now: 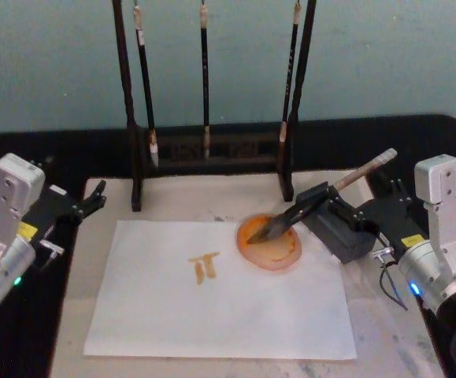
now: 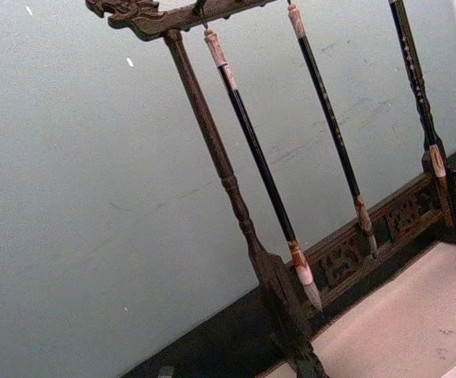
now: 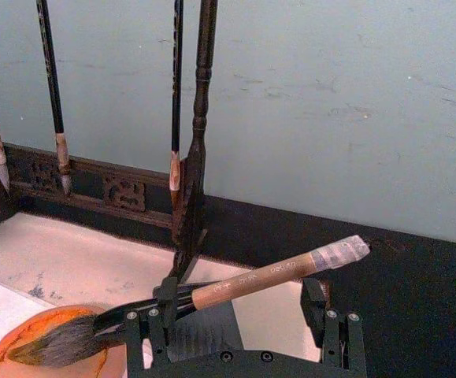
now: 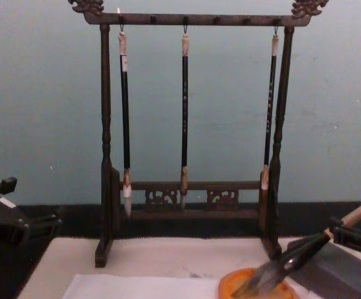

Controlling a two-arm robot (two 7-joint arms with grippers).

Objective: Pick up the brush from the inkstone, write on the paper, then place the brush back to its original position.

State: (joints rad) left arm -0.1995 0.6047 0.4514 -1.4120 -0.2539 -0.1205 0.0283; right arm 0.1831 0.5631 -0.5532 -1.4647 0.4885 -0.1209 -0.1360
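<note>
The brush (image 1: 346,179) lies tilted, with its grey-brown tuft (image 3: 62,340) in the orange round dish (image 1: 271,250). Its handle slopes up over the dark grey inkstone block (image 1: 339,235). My right gripper (image 3: 239,324) stands open beside the block. The handle (image 3: 267,277) passes close by one finger (image 3: 145,327), and nothing is clamped. From the chest view the brush (image 4: 298,254) slants up toward the right edge. The white paper (image 1: 212,315) lies flat in front and carries short orange strokes (image 1: 204,266). My left gripper (image 1: 94,197) rests open at the mat's left edge.
A dark wooden rack (image 1: 212,150) stands behind the paper, and three thin black-handled brushes (image 4: 184,112) hang from it. A cream mat (image 1: 385,339) lies under the paper on the black table. A loose cable (image 1: 389,283) hangs by my right arm.
</note>
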